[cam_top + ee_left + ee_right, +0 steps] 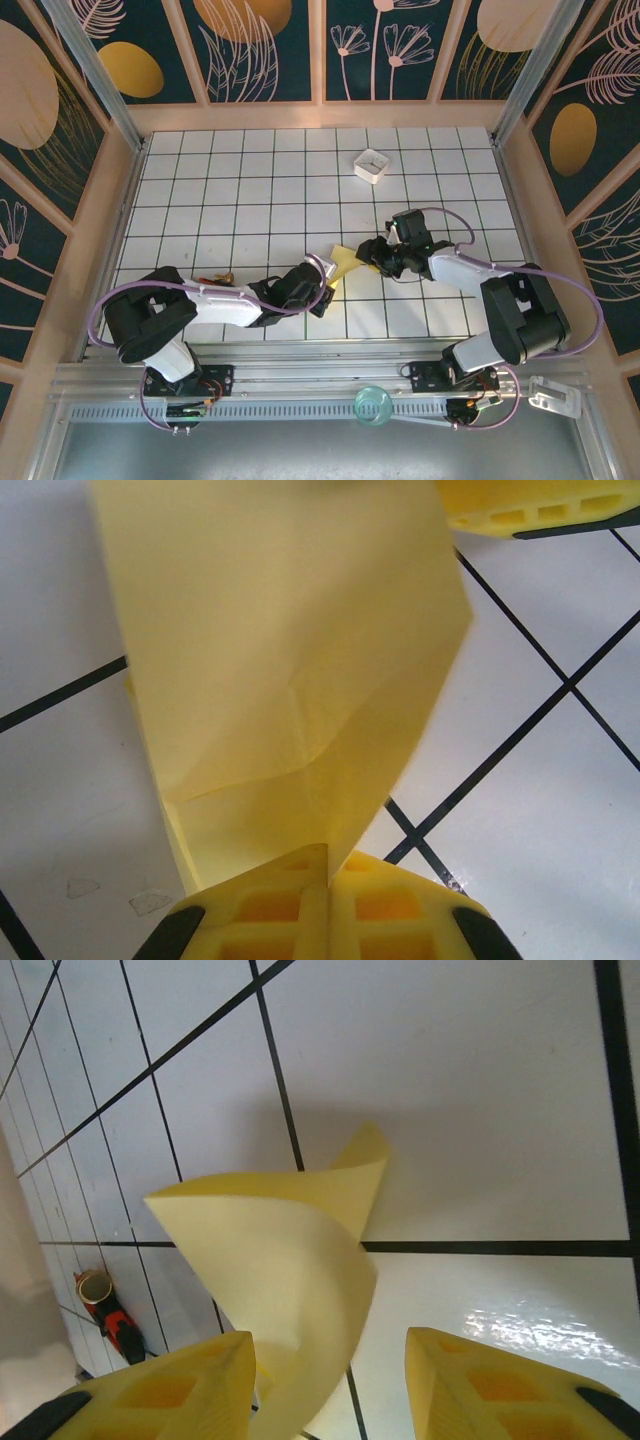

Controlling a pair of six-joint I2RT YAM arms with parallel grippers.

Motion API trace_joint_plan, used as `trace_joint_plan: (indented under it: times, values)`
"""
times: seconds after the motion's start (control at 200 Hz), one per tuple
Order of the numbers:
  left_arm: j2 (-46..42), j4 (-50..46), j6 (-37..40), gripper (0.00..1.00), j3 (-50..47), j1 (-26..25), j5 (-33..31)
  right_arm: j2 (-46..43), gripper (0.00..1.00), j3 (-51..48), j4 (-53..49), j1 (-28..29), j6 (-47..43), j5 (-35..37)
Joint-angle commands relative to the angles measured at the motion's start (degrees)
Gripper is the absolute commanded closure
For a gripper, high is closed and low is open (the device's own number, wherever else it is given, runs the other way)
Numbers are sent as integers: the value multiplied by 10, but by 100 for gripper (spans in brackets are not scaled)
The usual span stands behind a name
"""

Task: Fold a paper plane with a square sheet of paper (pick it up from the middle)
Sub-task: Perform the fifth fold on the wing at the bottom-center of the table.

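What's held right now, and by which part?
Left gripper pinches the yellow paper at its near edge. Right gripper is open, paper loose between its fingers.

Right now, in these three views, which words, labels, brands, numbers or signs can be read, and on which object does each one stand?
No text can be read in any view.
The thin yellow paper sheet is plain, with no print.
The small white square box is too small to tell whether it has any print.
The white gridded tabletop has black lines only.
The dark wall panels have plant drawings and no letters.
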Motion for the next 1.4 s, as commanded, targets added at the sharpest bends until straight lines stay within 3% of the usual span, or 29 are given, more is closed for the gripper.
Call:
trace_joint_plan:
  times: [0.0, 0.125, 0.43, 0.636, 0.931, 1.251, 1.396]
  values:
    - [-3, -5, 11, 94, 7, 2, -10, 5, 57, 15, -12, -4, -15, 25]
    - [-7, -10, 19, 94, 8, 2, -12, -6, 57, 19, -23, -17, -33, 32]
    - [-9, -7, 24, 94, 3, 1, -4, 59, 58, 29, 51, -9, -29, -45]
    - [-12, -14, 29, 94, 4, 1, -4, 92, 75, 44, 71, -5, -22, -62]
    - [-14, -23, 36, 92, -1, 2, 0, 94, 100, 73, 12, -5, -40, -21]
    - [-27, -12, 59, 91, -19, 2, 13, 110, 100, 109, -44, -4, -65, 5]
    - [-27, -25, 69, 89, -15, 1, -12, 109, 100, 102, -23, 3, -42, -23]
